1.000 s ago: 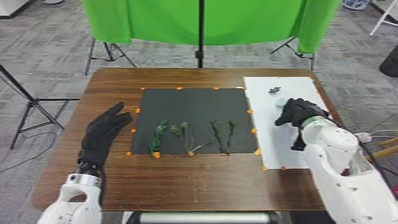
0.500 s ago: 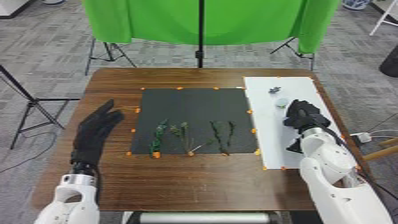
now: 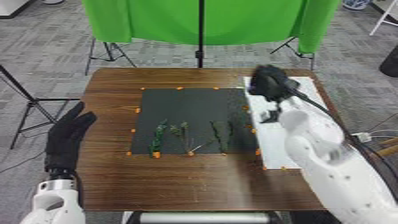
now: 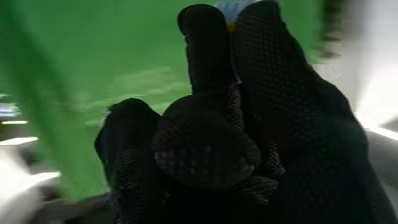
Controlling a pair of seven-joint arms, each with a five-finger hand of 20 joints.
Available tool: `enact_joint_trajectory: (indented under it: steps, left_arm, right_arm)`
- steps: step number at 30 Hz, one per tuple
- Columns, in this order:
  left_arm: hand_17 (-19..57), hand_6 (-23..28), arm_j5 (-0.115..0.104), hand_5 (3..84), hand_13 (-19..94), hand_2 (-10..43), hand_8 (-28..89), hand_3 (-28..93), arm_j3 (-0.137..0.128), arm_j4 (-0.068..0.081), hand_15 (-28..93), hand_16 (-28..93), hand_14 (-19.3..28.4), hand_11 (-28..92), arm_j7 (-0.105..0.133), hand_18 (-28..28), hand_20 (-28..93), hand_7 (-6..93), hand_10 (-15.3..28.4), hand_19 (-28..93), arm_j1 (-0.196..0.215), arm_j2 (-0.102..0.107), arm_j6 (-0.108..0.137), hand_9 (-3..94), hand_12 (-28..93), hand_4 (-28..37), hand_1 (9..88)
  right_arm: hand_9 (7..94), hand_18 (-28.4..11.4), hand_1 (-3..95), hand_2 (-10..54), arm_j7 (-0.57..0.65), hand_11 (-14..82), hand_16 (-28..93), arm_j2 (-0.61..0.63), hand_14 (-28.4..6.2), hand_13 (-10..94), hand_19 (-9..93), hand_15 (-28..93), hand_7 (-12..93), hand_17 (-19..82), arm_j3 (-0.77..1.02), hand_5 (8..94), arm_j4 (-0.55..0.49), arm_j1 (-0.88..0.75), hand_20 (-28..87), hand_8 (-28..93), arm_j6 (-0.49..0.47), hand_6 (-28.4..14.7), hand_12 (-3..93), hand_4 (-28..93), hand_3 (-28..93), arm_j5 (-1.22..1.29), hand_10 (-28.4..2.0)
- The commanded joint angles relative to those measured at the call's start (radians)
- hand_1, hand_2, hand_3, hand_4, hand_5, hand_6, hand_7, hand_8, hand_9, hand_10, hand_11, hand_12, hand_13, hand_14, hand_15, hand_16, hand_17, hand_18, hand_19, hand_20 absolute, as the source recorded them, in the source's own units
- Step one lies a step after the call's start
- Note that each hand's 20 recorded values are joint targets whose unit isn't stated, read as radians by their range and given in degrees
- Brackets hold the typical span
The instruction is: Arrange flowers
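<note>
My left hand (image 3: 67,137) is open over the table's left side, its fingers straight. Over the far part of the white sheet (image 3: 286,156) is my blurred right hand (image 3: 270,82), partly open. The right wrist view has my right hand (image 4: 284,95) with partly curled fingers; a pale blue thing with a bit of yellow (image 4: 233,7) peeks out between the fingertips, too hidden to name or to tell if held. Green stems lie apart on the dark mat: a leafy one (image 3: 159,136), a budded one (image 3: 186,135) and thinner ones (image 3: 218,134).
Orange tape marks line the edges of the mat (image 3: 182,105) and the sheet on the brown table (image 3: 178,185). A green cloth (image 3: 160,22) hangs on stands beyond the far edge.
My right hand has moved away from the near part of the white sheet, forward and to the left. My left hand has drifted left and a little nearer, still open.
</note>
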Motion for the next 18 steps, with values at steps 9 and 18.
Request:
enact_joint_trajectory:
  steps: [9,18]
  left_arm:
    - [10.9,3.4,-0.019,46.2,38,9.1,-6,72,0.082,0.04,11,3,16.0,14,-0.007,10.6,23,6.8,14.0,3,-0.036,-0.005,-0.029,47.6,12,-28.2,18.7]
    - [10.8,3.4,-0.02,45.6,38,10.6,-6,72,0.117,0.054,11,3,16.0,14,-0.022,10.6,23,6.0,14.0,3,-0.078,0.02,-0.043,47.6,12,-28.2,19.5]
  right_arm:
    - [93.7,-8.0,67.9,-9.5,-0.156,6.4,28,-0.479,0.4,94,93,63,17,70,-0.288,82.9,0.19,0.048,57,11,-0.174,-0.4,36.5,-9,47,-0.221,-8.5]
    - [93.5,-8.2,67.3,-9.5,-0.193,6.3,28,-0.545,0.3,94,93,63,17,70,-0.304,82.4,0.278,0.044,58,11,-0.182,0.1,36.9,-10,47,-0.335,-8.4]
